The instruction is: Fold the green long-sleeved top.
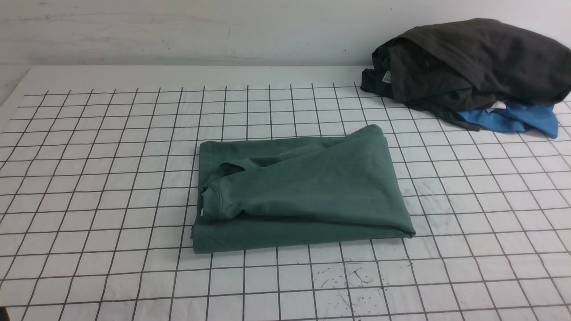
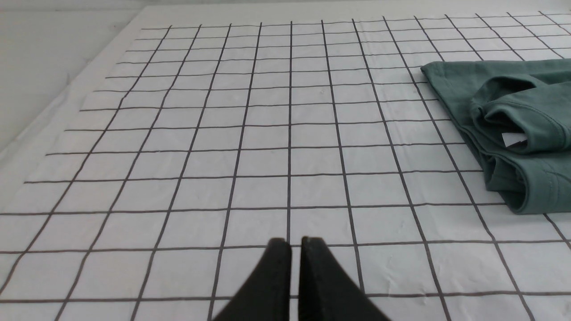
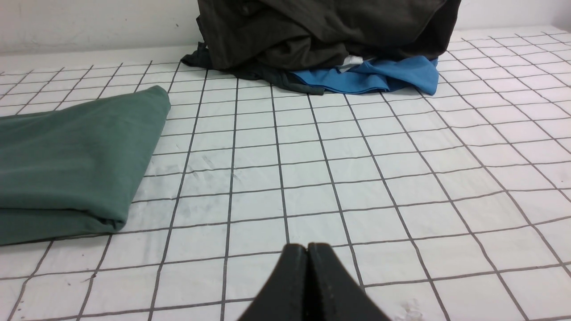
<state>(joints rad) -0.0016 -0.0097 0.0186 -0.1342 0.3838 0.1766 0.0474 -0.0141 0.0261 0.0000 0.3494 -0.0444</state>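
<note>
Fingers first, nearest the cameras: left gripper seen only from its own wrist, black fingers drawn almost together with a thin slit between the tips, nothing caught between them, poised over bare gridded cloth. Right gripper likewise seen only from its wrist, fingers pressed tight against each other, clenched on nothing, also above bare grid. Neither arm visible from the front. Beneath both, a white surface covered in a sheet ruled with dark lines into squares, with small dark specks and faint scuffs near the front and right of centre. Farther out, near the middle of the surface, the green long-sleeved top, folded into a roughly rectangular bundle of several layers, lying flat. On its left end, the neck end laid across the upper layer, collar turned toward the left edge. From the left wrist, stacked folded edges on that end and a small white label peeking out between layers. From the right wrist, the smooth folded right end of the top, rounded at the corner, resting on the sheet. Well apart from it, at the far right corner against the pale wall, a heaped dark grey garment, with a bright blue garment lying under its front edge and sticking out toward the right.
</note>
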